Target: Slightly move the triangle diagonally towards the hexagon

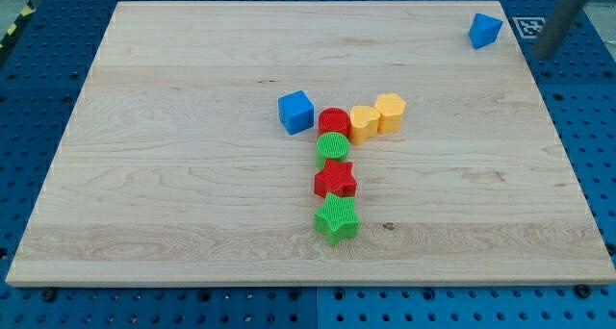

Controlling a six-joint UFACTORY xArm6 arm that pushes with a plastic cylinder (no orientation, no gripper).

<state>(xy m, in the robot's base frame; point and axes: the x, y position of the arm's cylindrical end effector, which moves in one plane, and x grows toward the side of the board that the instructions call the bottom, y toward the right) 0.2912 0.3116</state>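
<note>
A blue triangle block (pixel 484 29) lies near the board's top right corner. A yellow hexagon block (pixel 391 111) sits near the board's middle, down and to the left of the triangle. My rod comes in from the view's top right. My tip (pixel 546 53) is just past the board's right edge, to the right of and slightly below the triangle, apart from it.
A yellow heart (pixel 363 123) touches the hexagon's left side, then a red cylinder (pixel 334 119). Below it run a green cylinder (pixel 332 147), a red star (pixel 335 180) and a green star (pixel 336 218). A blue cube (pixel 295 111) stands left of the red cylinder. The wooden board (pixel 173 175) lies on a blue perforated table.
</note>
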